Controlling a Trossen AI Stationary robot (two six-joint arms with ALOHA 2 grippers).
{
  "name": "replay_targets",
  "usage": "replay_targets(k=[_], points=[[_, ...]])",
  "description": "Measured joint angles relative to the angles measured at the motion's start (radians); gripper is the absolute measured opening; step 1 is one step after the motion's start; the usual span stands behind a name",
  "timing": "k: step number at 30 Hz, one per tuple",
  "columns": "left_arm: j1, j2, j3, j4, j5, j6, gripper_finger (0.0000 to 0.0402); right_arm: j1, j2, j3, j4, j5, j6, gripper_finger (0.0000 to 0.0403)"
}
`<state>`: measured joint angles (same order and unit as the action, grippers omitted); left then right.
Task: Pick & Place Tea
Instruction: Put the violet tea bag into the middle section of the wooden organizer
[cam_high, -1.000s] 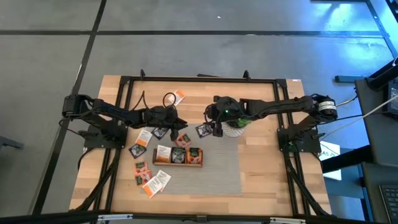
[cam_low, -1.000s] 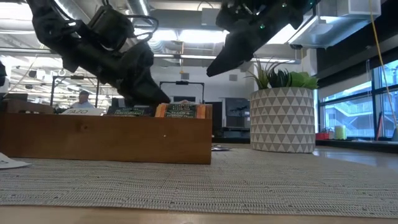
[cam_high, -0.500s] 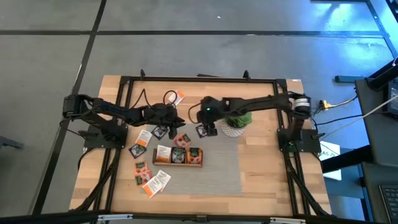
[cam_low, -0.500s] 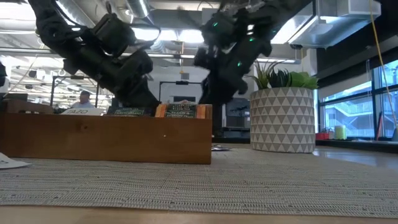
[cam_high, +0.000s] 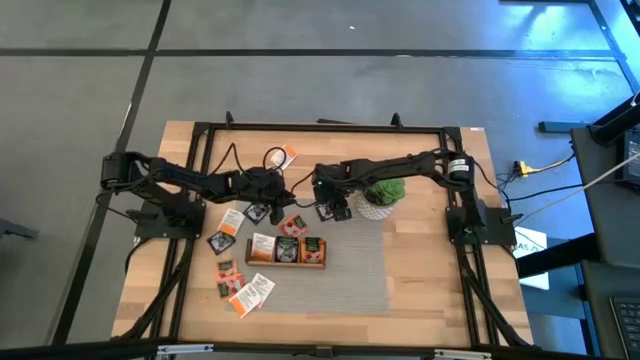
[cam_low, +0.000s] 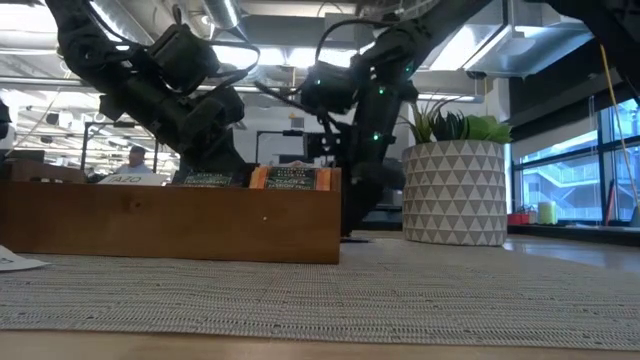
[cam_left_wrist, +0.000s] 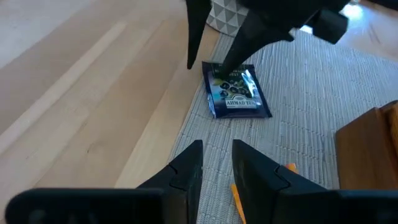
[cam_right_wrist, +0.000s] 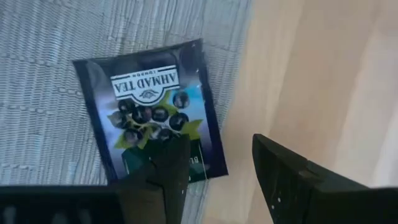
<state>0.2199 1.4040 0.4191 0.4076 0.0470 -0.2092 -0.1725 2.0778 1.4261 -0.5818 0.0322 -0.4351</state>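
Since the earlier high view, the right arm has swung leftward from above the plant and come down, so the right gripper (cam_high: 332, 209) now sits low over a dark sachet (cam_right_wrist: 152, 124) at the centre of the high view, between the potted plant (cam_high: 381, 197) and the left gripper (cam_high: 277, 208). In the right wrist view its two fingers (cam_right_wrist: 163, 171) stand apart, one over the sachet's near edge and the other over bare wood beside it; nothing is clamped yet. The left gripper's fingers (cam_left_wrist: 186, 169) stand a little apart with nothing visible between them, hovering just left of centre, over the loose sachets above the wooden tray (cam_high: 285, 262).

The dark sachet lies flat at the edge of the woven mat (cam_left_wrist: 323, 99), one corner reaching onto the wood. It looks like thin glossy foil-paper: very light, floppy, probably slick, and hard to get under when flat. A good hold would be a pinch across the edge nearest the mat's border, where a finger can slide beneath. More sachets lie scattered in the left half of the table (cam_high: 420, 290)
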Motion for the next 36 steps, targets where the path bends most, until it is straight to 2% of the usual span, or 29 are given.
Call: replay_targets(k=[7, 14, 19, 30, 36], points=[[0.000, 0.000, 0.000, -0.002, 0.000, 0.066, 0.0081, -0.012, 0.022, 0.005, -0.021, -0.009, 0.016, 0.0163], [0.000, 0.000, 0.000, -0.002, -0.001, 0.077, 0.0083, -0.021, 0.025, 0.003, -0.037, -0.023, 0.058, 0.0134], [0.000, 0.000, 0.000, -0.002, -0.001, 0.083, 0.0080, -0.024, 0.029, 0.002, -0.042, -0.072, 0.068, 0.0100], [0.000, 0.000, 0.000, -0.002, -0.001, 0.085, 0.0080, -0.036, 0.030, 0.001, -0.045, -0.078, 0.093, 0.0008], [0.000, 0.000, 0.000, -0.001, -0.001, 0.084, 0.0080, -0.037, 0.030, 0.000, -0.040, -0.078, 0.098, 0.0008]])
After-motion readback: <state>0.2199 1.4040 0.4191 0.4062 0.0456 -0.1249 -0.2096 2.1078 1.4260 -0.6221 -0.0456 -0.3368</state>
